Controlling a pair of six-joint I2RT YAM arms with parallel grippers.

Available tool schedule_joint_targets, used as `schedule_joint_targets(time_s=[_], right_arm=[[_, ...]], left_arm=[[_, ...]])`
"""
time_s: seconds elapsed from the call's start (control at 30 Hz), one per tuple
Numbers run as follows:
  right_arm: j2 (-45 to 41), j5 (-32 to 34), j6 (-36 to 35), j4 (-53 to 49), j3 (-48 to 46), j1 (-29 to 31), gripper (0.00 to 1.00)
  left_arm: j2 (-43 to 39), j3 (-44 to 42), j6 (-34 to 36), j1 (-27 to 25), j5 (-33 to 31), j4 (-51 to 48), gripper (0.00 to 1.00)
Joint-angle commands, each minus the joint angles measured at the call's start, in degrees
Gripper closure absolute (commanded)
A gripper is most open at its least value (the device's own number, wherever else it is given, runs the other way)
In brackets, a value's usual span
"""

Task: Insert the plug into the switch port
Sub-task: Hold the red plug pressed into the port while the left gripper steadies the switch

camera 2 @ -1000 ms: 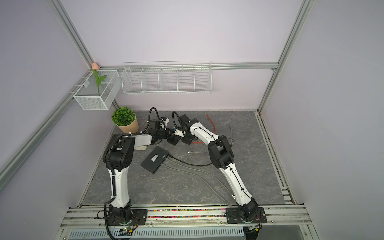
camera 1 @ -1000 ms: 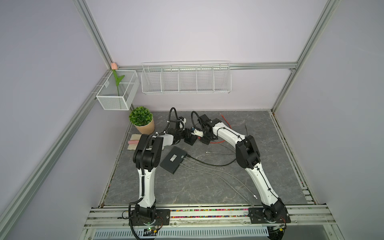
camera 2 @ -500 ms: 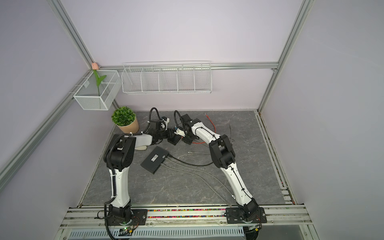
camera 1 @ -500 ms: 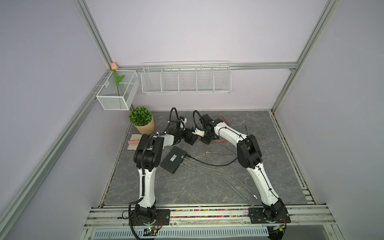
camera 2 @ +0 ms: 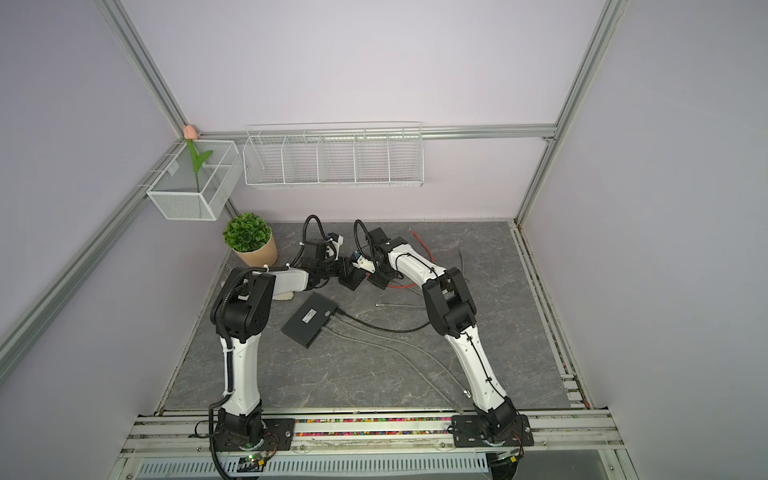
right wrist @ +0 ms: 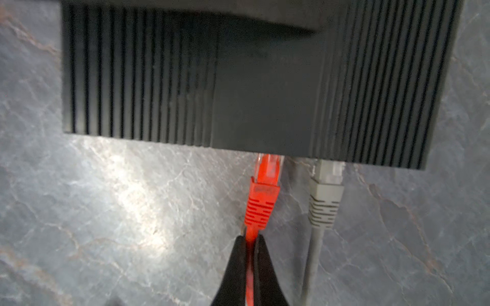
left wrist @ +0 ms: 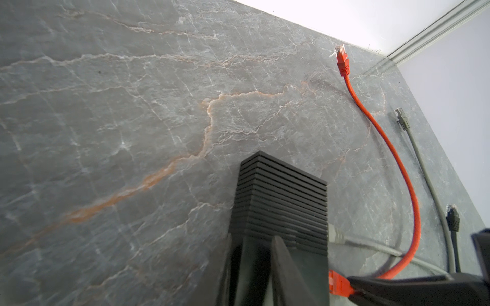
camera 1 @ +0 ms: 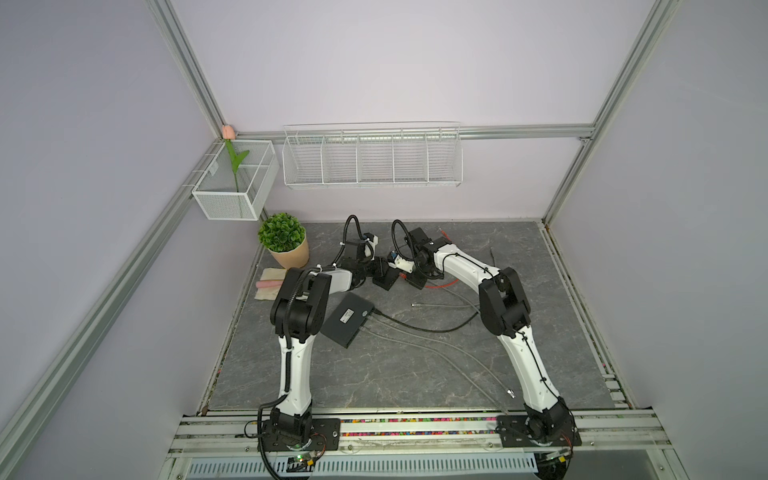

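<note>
Plug [right wrist: 261, 201] is pinched at its cable [right wrist: 250, 235] by right gripper [right wrist: 250, 243], seemingly half-entered in switch [right wrist: 238, 79] clamped by left gripper [left wrist: 256, 238]; a straight push is needed.

Top views, stereo pair: set high above the front rail [camera 1: 415, 432], tilted down toward the back wall; distant, taking in both arms, the whole grey marbled tabletop [camera 1: 415, 374] and the wire wall basket [camera 1: 372, 156]. Almost identical field in both top views, offset slightly sideways.
Left wrist view: low and close over the tabletop, behind the left gripper [left wrist: 256, 243], looking along the ribbed black switch [left wrist: 281, 201] toward a wall corner.
Right wrist view: very close, looking steeply down past the right gripper [right wrist: 250, 239] onto the switch top.
Shared by both wrist views: switch, orange plug [right wrist: 262, 196], grey plug [right wrist: 326, 196]; same spot small, mid-table, in both top views.
</note>
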Motion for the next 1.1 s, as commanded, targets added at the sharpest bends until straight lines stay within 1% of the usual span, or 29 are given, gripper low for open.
schedule_joint_targets(time_s=[0.0, 0.27, 0.43, 0.63, 0.73, 0.83, 1.07], right_arm=[[-4.31, -6.58, -2.03, 13.44, 1.87, 1.94, 0.93], [-4.74, -5.47, -2.40, 14.29, 1.50, 1.84, 0.93], [-4.83, -5.96, -2.75, 13.47, 2.09, 1.79, 0.93], [-6.45, -7.68, -2.05, 15.11, 0.30, 1.49, 0.93], [-5.76, -8.87, -1.04, 16.50, -0.06, 1.32, 0.93], [-4.26, -8.82, -0.70, 16.36, 0.97, 1.46, 0.93], [-5.56, -9.80, -0.55, 17.85, -0.15, 1.28, 0.93]], left_arm=[[3.41, 0.01, 1.34, -6.75, 9.91, -7.52, 0.74], [3.50, 0.39, 2.35, -7.90, 9.80, -8.51, 0.74], [3.67, 0.51, 3.20, -8.68, 9.78, -9.38, 0.74], [3.96, 0.55, 3.13, -9.00, 9.70, -9.55, 0.75], [3.79, 1.02, 3.43, -9.67, 9.52, -10.03, 0.75], [3.73, 1.20, 3.78, -10.31, 9.34, -10.52, 0.75], [4.66, 1.29, 4.41, -11.39, 8.90, -11.26, 0.75]])
